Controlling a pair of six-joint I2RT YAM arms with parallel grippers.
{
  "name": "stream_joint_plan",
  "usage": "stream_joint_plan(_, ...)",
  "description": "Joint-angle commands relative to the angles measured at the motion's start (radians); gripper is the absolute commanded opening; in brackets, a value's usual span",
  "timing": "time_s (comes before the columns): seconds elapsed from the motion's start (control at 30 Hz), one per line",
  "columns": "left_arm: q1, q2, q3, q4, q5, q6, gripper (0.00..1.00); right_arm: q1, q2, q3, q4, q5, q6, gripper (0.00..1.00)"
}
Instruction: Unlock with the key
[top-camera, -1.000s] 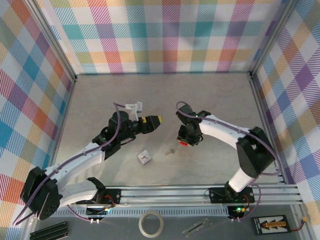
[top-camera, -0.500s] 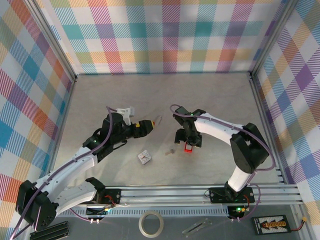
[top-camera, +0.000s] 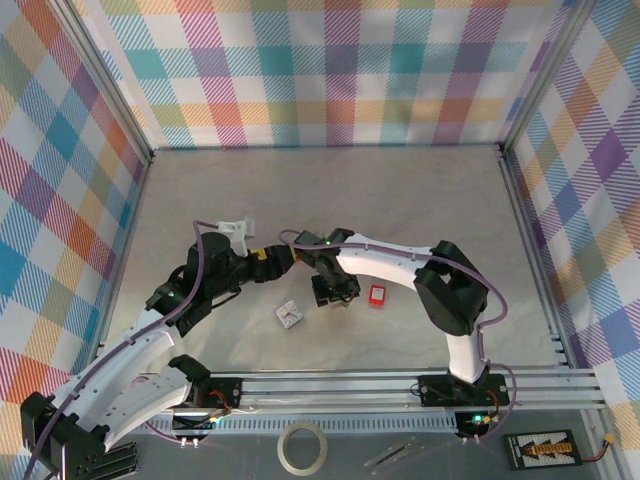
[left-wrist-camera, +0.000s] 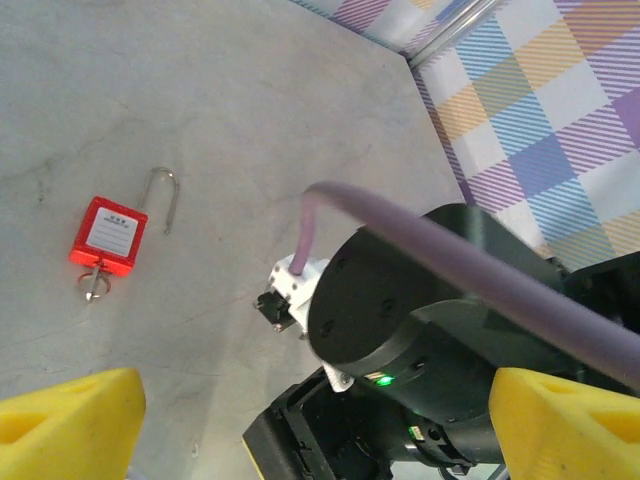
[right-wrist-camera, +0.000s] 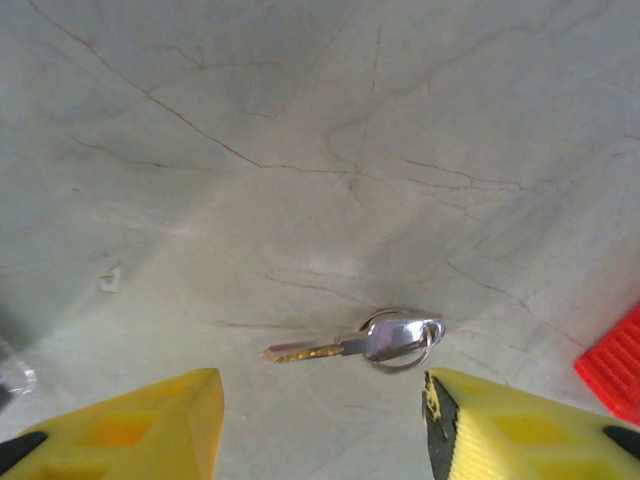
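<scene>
- The right claw (right-wrist-camera: 320, 405) is spread, its yellow fingers (right-wrist-camera: 120, 425) well apart with nothing pinched between them. In the top view the right claw (top-camera: 335, 292) hangs just left of the padlock (top-camera: 377, 295).
- The key (right-wrist-camera: 365, 340) lies flat on the desk (right-wrist-camera: 300, 120) below that claw, with its brass blade pointing away from the padlock and a ring at its head. A red corner of the padlock (right-wrist-camera: 615, 365) shows near the key, not touching it.
- The left claw (left-wrist-camera: 315, 405) is spread wide and holds nothing. In the top view the left claw (top-camera: 280, 257) sits farther left of the padlock, beyond the right claw.
- Seen from the left wrist, the padlock (left-wrist-camera: 108, 235) lies flat with its label up. Its steel shackle (left-wrist-camera: 165, 195) is at one end and a small metal ring (left-wrist-camera: 92, 286) at the other.
- A white square piece (top-camera: 290, 315) lies on the desk, left of the padlock and nearer the arm bases.
</scene>
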Motion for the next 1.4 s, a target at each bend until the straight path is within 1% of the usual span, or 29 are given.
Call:
stream_joint_plan(0.0,0.013,-0.033,-0.021,-0.017,-0.021,0.025,0.88,0.021,0.016,0.029,-0.064,0.078,-0.136,0.52)
stream_joint_plan(0.13,0.013,-0.047,-0.036,-0.018,-0.028,0.019,0.89,0.028,0.031,0.029,-0.057,0.102,-0.266,0.52)
stream_joint_plan(0.3,0.013,-0.067,-0.047,-0.023,-0.038,0.015,0.88,0.054,0.044,0.039,-0.032,0.072,-0.436,0.53)
stream_joint_plan(0.47,0.013,-0.074,-0.05,-0.025,-0.04,0.011,0.88,0.066,0.081,0.053,-0.03,0.025,-0.519,0.56)
stream_joint_plan(0.67,0.013,-0.085,-0.049,-0.034,-0.043,0.016,0.89,0.067,0.101,0.047,-0.028,0.033,-0.558,0.6)
stream_joint_plan(0.77,0.013,-0.09,-0.048,-0.04,-0.05,0.019,0.88,0.068,0.114,0.047,-0.021,0.033,-0.575,0.6)
stream_joint_plan(0.87,0.013,-0.093,-0.046,-0.045,-0.053,0.021,0.88,0.066,0.133,0.05,-0.024,0.048,-0.587,0.58)
stream_joint_plan(1.1,0.013,-0.102,-0.046,-0.056,-0.064,0.023,0.89,0.026,0.114,0.009,-0.005,0.06,-0.575,0.48)
stream_joint_plan(1.37,0.013,-0.097,-0.049,-0.045,-0.055,0.019,0.89,0.003,0.119,-0.02,0.012,0.058,-0.564,0.44)
